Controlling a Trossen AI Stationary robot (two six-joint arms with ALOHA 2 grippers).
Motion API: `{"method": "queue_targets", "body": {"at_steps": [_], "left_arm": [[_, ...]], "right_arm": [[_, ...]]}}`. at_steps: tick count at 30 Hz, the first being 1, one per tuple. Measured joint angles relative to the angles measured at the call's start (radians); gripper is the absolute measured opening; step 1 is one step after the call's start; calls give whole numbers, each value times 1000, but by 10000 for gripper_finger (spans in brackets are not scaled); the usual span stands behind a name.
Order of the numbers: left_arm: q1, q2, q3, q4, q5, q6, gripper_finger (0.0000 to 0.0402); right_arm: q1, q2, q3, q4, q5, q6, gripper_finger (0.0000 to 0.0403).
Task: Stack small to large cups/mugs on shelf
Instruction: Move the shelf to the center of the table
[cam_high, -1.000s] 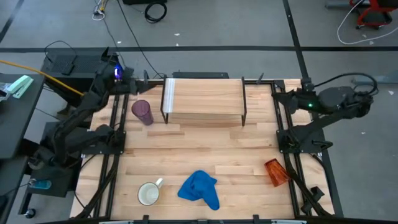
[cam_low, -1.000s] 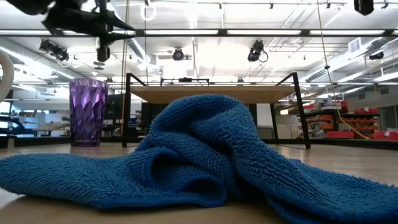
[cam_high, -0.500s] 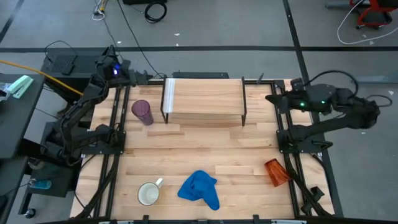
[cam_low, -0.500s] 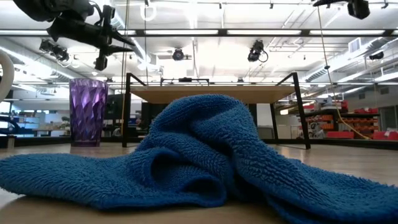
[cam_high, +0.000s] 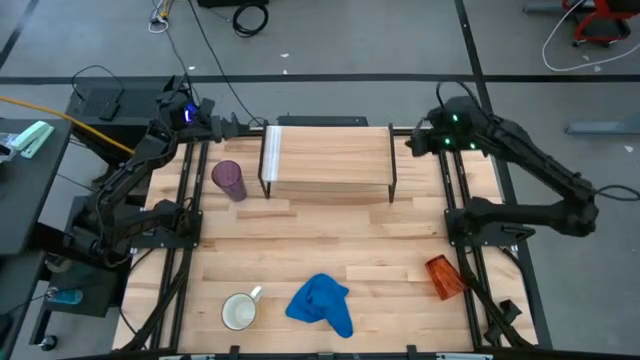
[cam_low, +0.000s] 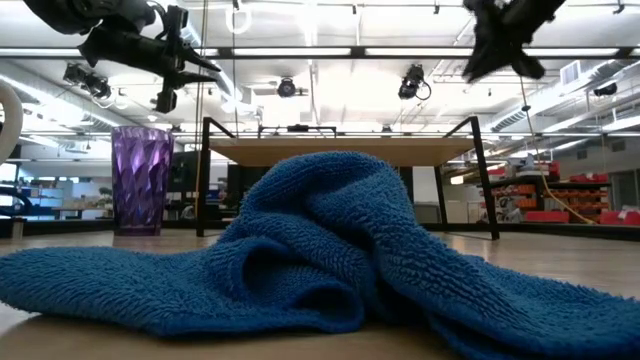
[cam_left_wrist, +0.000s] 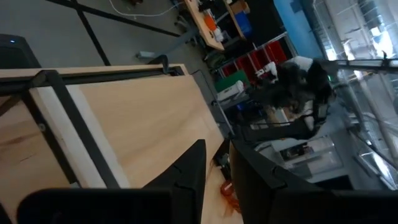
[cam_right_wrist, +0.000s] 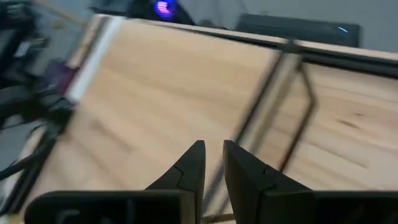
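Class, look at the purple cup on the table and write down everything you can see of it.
The purple cup is a translucent, faceted tumbler without a handle, plastic or glass by its look. It stands upright and seemingly empty on the wooden tabletop, beside the white-strip end of the shelf, apart from its black legs. Only the table touches it. In the low view it shows behind the blue cloth.
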Motion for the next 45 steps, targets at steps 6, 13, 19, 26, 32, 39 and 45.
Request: {"method": "queue_targets", "body": {"at_steps": [6,13,19,26,32,39,45], "left_arm": [[38,37,-1,-71,-12,77,81],[104,152,-1,-75,106,109,96],[149,192,-1,-99,148,166,100],[140,192,-1,-117,151,170,101],[113,192,-1,-124,150,158,99],[59,192,-1,-126,113,151,98],[22,214,0,-135,79,150,98]], "right_arm": [[-162,122,0,3,-203,-39,64],[-227,270,0,31,-357,-136,64],[-276,322,0,30,-386,-153,64],[-286,323,0,30,-386,-164,64],[-268,323,0,32,-387,-155,65],[-249,370,0,55,-368,-144,65],[-231,402,0,116,-378,-140,65]]}}
